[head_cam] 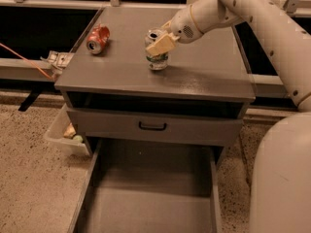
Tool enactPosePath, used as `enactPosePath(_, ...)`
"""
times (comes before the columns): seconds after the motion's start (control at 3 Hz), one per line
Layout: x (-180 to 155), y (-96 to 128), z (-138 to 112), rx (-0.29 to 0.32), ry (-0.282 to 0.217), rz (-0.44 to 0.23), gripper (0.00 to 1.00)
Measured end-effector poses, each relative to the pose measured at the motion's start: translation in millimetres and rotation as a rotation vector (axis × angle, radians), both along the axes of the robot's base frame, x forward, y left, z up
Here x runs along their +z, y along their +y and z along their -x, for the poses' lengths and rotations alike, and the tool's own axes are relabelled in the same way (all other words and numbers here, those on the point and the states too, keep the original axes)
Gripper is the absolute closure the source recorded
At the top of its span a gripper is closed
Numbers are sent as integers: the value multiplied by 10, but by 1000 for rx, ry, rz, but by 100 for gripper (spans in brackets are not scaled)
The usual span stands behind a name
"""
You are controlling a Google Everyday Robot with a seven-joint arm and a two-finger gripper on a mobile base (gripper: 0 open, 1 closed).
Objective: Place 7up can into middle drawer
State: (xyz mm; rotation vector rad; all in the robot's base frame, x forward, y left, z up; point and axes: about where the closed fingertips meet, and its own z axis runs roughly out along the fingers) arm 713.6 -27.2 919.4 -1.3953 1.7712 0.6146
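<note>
1. Camera view looks down on the grey bench [204, 67], with the robot's white arm [262, 28] reaching in from the right across its top. You are at the grasp step, as I judge it: the can's base looks to be on the surface and nothing has been carried anywhere yet.
2. Your target, the middle drawer [150, 193], is pulled out low in front of the bench. Its flat floor is bare between thin side walls, so it looks ready to receive. Between it and the bench top sits a closed drawer front [194, 127] with a small black handle.
3. The next move calls for a sure hold, then a straight lift. After that, carry forward past the bench's front edge and make a long descent. Lower well into the drawer before letting go, or the can may tip or roll.
4. The 7up can [158, 61] stands upright near the middle of the bench top, back from the front edge. It is silver-white with green markings low on the body and a silver top. Expect thin walls that dent under a hard squeeze.
5. The gripper [159, 43] is at the can's upper half, its cream end covering the near side. You cannot tell whether it is clamped or only set about the can.
6. A crushed red can [97, 38] lies on its side at the bench's left, well apart from your path.
</note>
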Motion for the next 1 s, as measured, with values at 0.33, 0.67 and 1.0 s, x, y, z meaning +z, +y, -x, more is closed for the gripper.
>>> enactPosePath(0.33, -44, 58, 62, 20, 0, 5, 100)
enactPosePath(0.67, 38, 112, 366, 58, -38, -16, 100)
enactPosePath(1.0, -20, 204, 829, 109, -54, -19, 100)
